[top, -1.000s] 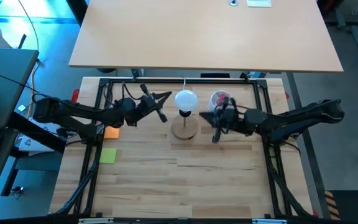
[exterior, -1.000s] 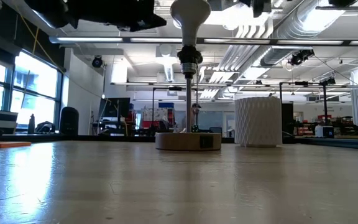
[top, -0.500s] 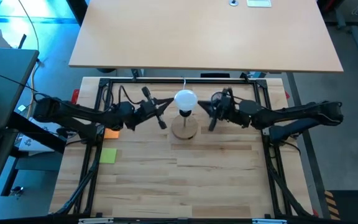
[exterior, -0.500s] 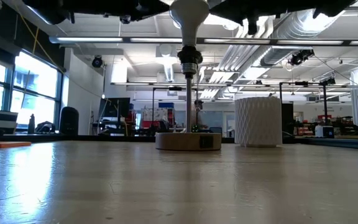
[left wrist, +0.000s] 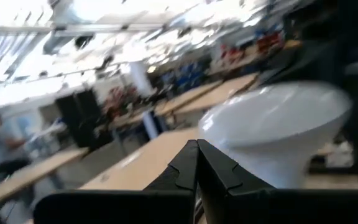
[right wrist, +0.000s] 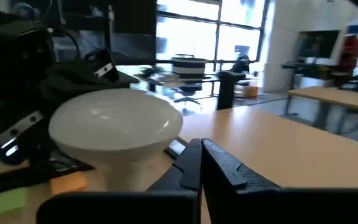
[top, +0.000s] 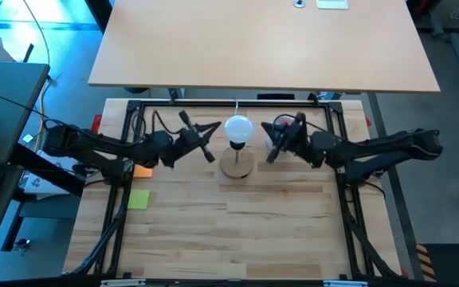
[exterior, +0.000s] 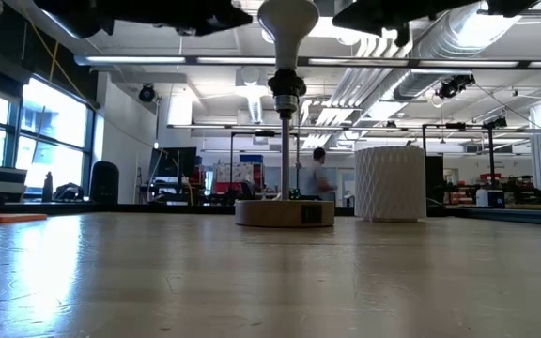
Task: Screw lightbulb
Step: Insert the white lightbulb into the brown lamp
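The white frosted lightbulb (top: pixel 238 127) sits upright with its base in the black socket stem (exterior: pixel 286 103). The stem rises from the round wooden disc (top: pixel 237 166) at the table's far middle. My left gripper (top: pixel 217 125) is shut and hovers at bulb height just left of the bulb; its tips (left wrist: pixel 197 152) point at the bulb (left wrist: pixel 272 134). My right gripper (top: pixel 263 131) is shut and hovers just right of the bulb; its tips (right wrist: pixel 199 152) are beside the bulb (right wrist: pixel 114 127). In the high view a small gap shows on each side.
The white ribbed cup (exterior: pixel 390 183) stands right of the disc, under my right gripper in the high view. An orange note (top: pixel 143 169) and a green note (top: pixel 139 199) lie at the table's left. A black frame (top: pixel 229 102) rims the table. A person (exterior: pixel 319 176) moves far behind.
My right gripper has gone from the near side of the cup toward the table's far edge, turning about its own axis. It now stands beside the bulb's right side. My left gripper has stayed close to the bulb's left side. The bulb has not moved.
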You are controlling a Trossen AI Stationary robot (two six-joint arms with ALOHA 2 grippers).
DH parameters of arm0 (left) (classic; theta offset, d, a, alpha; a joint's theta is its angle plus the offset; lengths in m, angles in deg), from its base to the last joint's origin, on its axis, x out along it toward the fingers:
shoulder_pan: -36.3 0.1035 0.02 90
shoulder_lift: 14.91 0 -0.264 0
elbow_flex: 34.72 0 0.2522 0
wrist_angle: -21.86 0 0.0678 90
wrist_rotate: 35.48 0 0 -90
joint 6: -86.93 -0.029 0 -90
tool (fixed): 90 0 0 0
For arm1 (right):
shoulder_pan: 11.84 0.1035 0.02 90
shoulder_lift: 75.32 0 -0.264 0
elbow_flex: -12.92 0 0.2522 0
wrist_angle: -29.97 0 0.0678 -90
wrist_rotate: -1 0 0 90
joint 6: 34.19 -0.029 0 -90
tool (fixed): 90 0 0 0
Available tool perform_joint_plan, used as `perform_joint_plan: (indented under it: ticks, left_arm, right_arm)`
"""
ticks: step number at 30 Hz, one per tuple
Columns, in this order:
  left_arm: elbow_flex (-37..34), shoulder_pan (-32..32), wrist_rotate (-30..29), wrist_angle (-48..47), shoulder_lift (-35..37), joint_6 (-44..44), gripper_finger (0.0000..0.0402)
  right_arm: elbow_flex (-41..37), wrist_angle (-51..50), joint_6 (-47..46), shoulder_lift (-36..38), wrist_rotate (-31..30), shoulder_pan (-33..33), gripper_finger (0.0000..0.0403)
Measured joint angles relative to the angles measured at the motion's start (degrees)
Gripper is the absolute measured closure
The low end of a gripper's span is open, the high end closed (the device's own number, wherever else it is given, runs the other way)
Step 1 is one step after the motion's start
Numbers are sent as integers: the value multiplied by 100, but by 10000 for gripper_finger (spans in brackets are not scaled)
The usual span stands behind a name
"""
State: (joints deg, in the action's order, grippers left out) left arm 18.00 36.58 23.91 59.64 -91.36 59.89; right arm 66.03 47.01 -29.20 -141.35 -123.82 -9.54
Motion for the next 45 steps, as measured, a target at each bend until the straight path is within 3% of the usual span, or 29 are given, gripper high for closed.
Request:
perform_joint_plan:
  ticks: [4,12,14,16,18,21,23,27,37,40,43,45]
  left_arm:
    - [0,-128,459,212,-21,23,401]
    - [0,298,421,86,-266,441,401]
    - [0,397,168,-53,-296,433,401]
    - [0,424,-278,-196,-249,338,401]
    - [0,315,-522,-240,-123,188,401]
    - [0,50,-281,-144,43,-6,401]
    - [0,-106,83,-58,70,-88,401]
    - [4,-235,696,268,20,-35,401]
    - [0,366,215,-123,-160,381,401]
    - [0,390,-180,-133,-98,277,401]
    - [2,192,11,-82,16,185,401]
    - [2,57,250,-76,39,121,401]
  right_arm:
    - [0,12,-155,-47,1353,-437,402]
    - [0,29,-109,-19,2229,8,402]
    - [0,26,-14,-19,2401,174,402]
    - [0,24,184,-1,2187,329,402]
    - [0,39,286,18,1475,416,402]
    - [0,30,209,19,226,330,402]
    - [0,44,85,14,106,141,402]
    - [0,124,-242,1,1210,-267,402]
    - [0,109,-360,1,2781,78,402]
    - [0,116,-219,14,2020,222,402]
    - [0,79,-279,16,685,176,402]
    - [0,84,-307,-2,435,30,402]
